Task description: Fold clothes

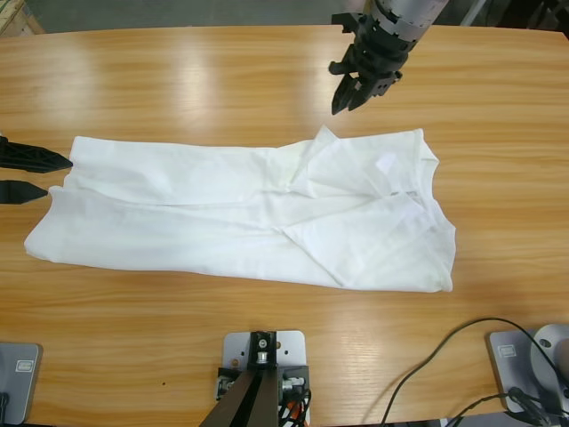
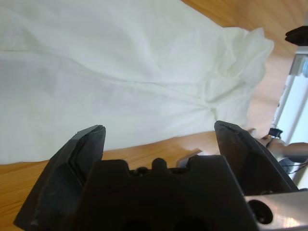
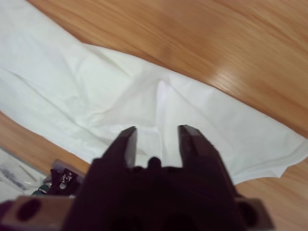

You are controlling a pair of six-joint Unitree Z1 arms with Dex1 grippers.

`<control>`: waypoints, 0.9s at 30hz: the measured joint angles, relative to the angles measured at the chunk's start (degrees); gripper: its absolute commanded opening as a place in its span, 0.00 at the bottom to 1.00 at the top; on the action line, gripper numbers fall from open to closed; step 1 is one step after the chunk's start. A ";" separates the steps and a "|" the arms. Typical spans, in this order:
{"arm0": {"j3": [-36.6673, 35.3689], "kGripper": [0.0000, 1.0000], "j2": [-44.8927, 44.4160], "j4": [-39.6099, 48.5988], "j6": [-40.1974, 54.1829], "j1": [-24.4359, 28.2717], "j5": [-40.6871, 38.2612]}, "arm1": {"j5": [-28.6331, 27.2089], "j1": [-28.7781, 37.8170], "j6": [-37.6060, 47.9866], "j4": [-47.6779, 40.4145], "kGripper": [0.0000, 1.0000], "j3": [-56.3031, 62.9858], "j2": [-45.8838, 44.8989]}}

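The clothes are one white T-shirt [image 1: 222,213] lying flat across the middle of the table, folded into a long band with creased flaps at its right end. At the shirt's left end my left gripper [image 1: 55,176] stands open, its jaws spread wide beside the hem and holding nothing. In the left wrist view the shirt [image 2: 120,62] fills the space beyond the left gripper [image 2: 159,129]. My right gripper [image 1: 347,107] hangs just beyond the shirt's far edge near a raised fold. It is open by a narrow gap and holds nothing. The right wrist view shows the shirt [image 3: 96,96] below the right gripper [image 3: 158,129].
Bare wood of the table [image 1: 178,80] stretches along the far side and along the near side in front of the shirt. Black cables [image 1: 444,356] lie on the near right corner.
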 measured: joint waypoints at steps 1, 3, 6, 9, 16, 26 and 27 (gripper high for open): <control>0.00 0.87 0.00 0.05 0.00 0.00 0.00 | 0.00 -0.06 0.00 0.32 1.00 0.00 0.02; 0.00 0.87 0.00 0.16 0.00 -0.01 0.00 | -0.13 -0.07 0.00 0.89 1.00 0.00 0.02; 0.00 0.87 0.00 0.18 0.00 -0.04 0.00 | -1.62 -0.07 0.09 1.02 1.00 0.14 -0.57; 0.00 0.87 0.00 0.18 0.00 -0.17 0.00 | -4.60 -0.08 1.94 -2.13 0.82 4.21 -4.74; 0.00 0.87 0.00 0.22 0.00 -0.35 0.00 | -8.19 1.08 7.62 -14.29 0.74 24.24 -19.00; 0.00 0.87 0.00 0.23 0.00 -0.36 0.00 | -16.82 8.12 12.98 -14.18 0.79 32.47 -20.90; 0.00 0.87 0.00 0.23 0.00 -0.36 0.00 | -17.10 8.21 13.13 -14.18 0.79 32.70 -20.74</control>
